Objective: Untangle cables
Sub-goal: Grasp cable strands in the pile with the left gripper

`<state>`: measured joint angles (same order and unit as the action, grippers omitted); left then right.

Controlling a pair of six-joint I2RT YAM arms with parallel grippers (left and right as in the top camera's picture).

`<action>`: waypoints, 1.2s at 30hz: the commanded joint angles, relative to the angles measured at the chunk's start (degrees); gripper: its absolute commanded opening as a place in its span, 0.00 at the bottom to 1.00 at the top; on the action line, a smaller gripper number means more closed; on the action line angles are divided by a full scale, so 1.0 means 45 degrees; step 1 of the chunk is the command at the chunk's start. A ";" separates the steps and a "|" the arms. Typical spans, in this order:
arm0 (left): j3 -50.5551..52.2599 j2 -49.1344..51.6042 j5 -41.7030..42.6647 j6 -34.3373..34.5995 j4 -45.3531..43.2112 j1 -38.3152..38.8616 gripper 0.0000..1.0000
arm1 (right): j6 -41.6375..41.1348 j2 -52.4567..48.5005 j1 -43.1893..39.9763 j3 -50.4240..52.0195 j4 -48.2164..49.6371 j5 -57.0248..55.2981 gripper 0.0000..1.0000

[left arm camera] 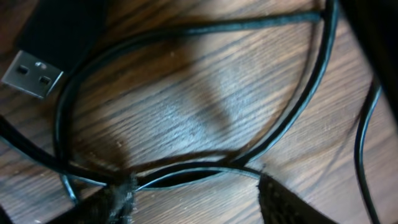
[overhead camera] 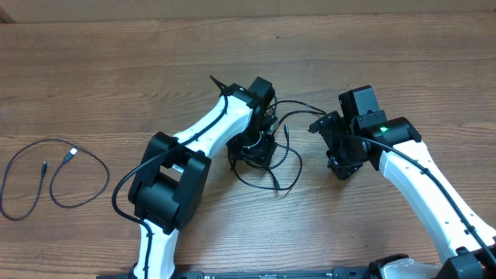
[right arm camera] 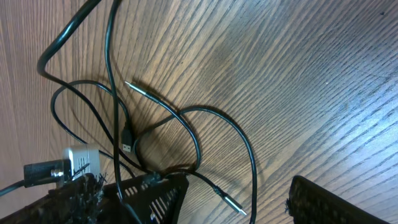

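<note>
The tangled cables (overhead camera: 277,180) lie in loose black loops at the table's centre, between the two arms. My left gripper (overhead camera: 260,147) hangs right over the knot. In the left wrist view its fingertips (left arm camera: 121,199) stand apart with one thin cable (left arm camera: 193,174) running across just past them, and a silvery USB plug (left arm camera: 31,71) lies at the upper left. My right gripper (right arm camera: 196,199) is open to the right of the tangle. A jack plug (right arm camera: 227,200) rests on the wood between its fingers, and another jack tip (right arm camera: 140,89) points up-left.
A separate thin cable (overhead camera: 54,174) lies in an open loop at the far left of the table, untouched. A black slotted part of the left arm (right arm camera: 149,193) sits close to my right gripper's left finger. Wooden tabletop (overhead camera: 155,62) stretches behind.
</note>
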<state>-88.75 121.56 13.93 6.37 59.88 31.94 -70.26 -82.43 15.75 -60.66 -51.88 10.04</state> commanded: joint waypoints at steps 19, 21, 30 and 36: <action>0.0146 0.0063 -0.1617 -0.3711 -0.0321 0.0277 0.78 | 0.0355 0.0291 -0.0015 -0.0102 0.0107 -0.0573 0.96; 0.0146 0.0063 -0.1617 -0.5071 -0.0306 0.0282 0.78 | 0.0355 0.0291 -0.0015 -0.0102 0.0112 -0.0578 0.96; 0.0238 0.0063 -0.0860 -0.8102 -0.0699 0.0355 0.77 | 0.0355 0.0291 -0.0015 -0.0102 0.0121 -0.0899 0.97; 0.1783 0.0063 -0.1243 -0.8189 -0.2599 0.0869 0.88 | 0.0359 0.0291 -0.0019 -0.0102 0.0170 -0.1137 0.97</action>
<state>-85.86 121.05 8.34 -28.73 52.03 33.80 -68.97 -82.43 15.75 -60.66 -51.44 6.39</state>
